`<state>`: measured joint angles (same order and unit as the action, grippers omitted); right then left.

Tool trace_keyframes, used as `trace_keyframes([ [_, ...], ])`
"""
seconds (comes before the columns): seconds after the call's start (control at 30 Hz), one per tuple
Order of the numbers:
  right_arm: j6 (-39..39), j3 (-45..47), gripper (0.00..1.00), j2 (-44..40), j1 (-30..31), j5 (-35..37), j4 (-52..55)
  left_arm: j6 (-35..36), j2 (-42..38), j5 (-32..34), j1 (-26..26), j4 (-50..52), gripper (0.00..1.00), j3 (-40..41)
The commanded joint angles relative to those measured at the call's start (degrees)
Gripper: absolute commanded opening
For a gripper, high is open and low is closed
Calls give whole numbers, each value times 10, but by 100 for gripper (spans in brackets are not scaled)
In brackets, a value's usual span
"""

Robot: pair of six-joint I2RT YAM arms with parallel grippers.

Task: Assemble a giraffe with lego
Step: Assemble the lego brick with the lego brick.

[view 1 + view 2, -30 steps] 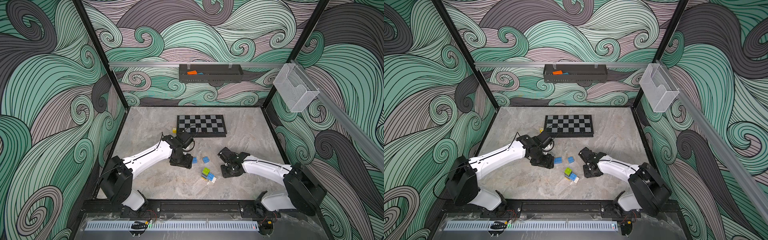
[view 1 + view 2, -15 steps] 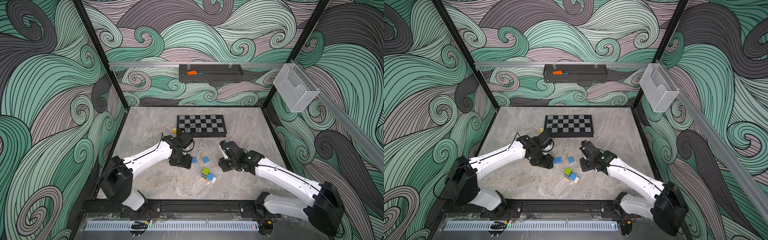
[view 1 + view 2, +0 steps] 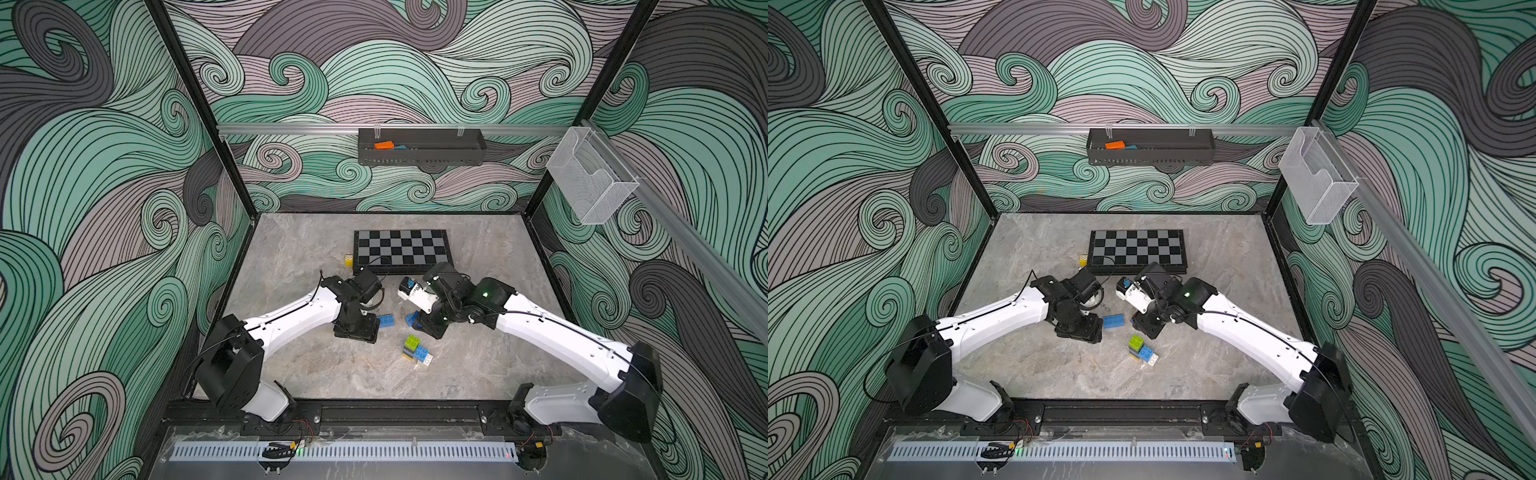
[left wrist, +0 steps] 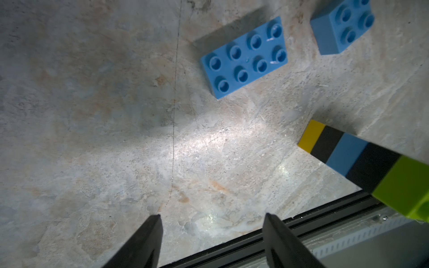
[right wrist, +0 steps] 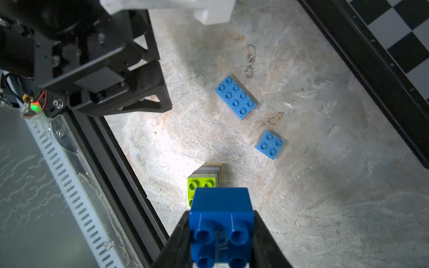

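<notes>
The part-built giraffe (image 3: 413, 347) (image 3: 1139, 348) stands in the middle of the floor in both top views. It is a yellow, black, blue, black and lime green column (image 4: 362, 162) with a white brick (image 3: 426, 360) at its foot. My right gripper (image 5: 220, 215) is shut on a dark blue square brick (image 5: 220, 204) just above the green top (image 5: 200, 184). Loose lego lies beyond: a long blue brick (image 3: 385, 321) (image 5: 235, 97) and a square blue brick (image 5: 269, 144) (image 4: 341, 27). My left gripper (image 4: 212, 217) (image 3: 357, 332) hangs open over bare floor beside the long brick (image 4: 243, 58).
A chessboard (image 3: 401, 251) lies behind both arms, with a yellow die (image 3: 348, 260) at its left corner. A black tray (image 3: 419, 156) on the back wall holds an orange block (image 3: 383, 144). A clear holder (image 3: 590, 174) hangs on the right wall. The black front rail (image 3: 374, 415) borders the floor.
My right arm has swung up and leftwards, carrying the dark blue brick from the right of the bricks to above the stack. The left arm has moved only slightly.
</notes>
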<state>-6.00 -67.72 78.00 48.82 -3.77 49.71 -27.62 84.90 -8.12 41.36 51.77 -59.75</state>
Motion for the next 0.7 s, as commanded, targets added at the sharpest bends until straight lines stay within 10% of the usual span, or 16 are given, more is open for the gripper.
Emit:
trace_keyframes([
  [0.0, -44, -21, 24, 22, 23, 2, 41, -7, -21, 9, -4, 5, 72, 2],
  [0.67, 43, 16, 24, 77, 64, 43, 34, -4, -60, 35, -8, 3, 72, 19],
])
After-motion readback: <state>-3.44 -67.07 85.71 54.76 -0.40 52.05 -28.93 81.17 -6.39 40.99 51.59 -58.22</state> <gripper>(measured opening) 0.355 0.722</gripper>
